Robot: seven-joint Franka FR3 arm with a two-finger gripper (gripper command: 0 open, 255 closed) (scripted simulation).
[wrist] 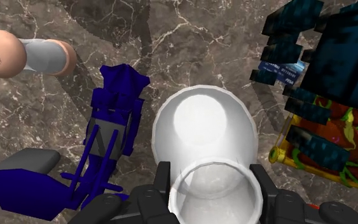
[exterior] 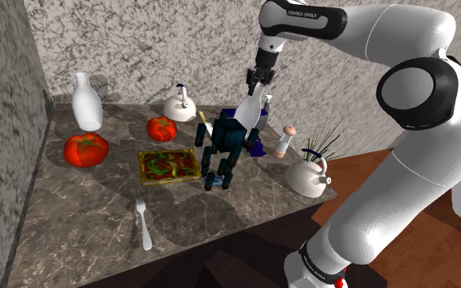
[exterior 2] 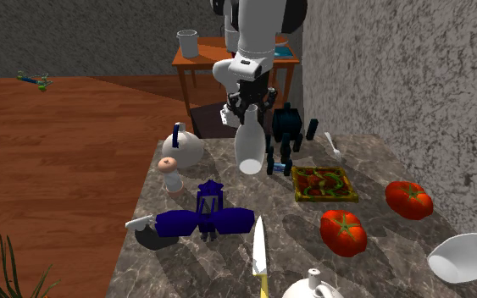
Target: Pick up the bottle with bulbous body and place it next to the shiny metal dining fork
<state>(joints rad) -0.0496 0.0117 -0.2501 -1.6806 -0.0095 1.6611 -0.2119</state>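
Black gripper (exterior: 257, 88) is clamping its two fingers on the neck of the white bulbous bottle (exterior: 249, 112), narrowly spread and holding nothing else. The bottle is hanging clear of the marble counter (exterior: 81, 237) at the shoulder view's centre, just above a dark blocky toy robot (exterior: 227, 146). The square pizza (exterior: 169, 165) is lying between it and the metal fork (exterior: 143, 222), which is resting well apart at the lower left.

If carried low, the bottle's belly is risking a knock against the toy robot or the pizza. The smooth neck may also be slipping in the grip.

Lettering on the arm (exterior: 302, 13) is reading FRANKA EMIKA.
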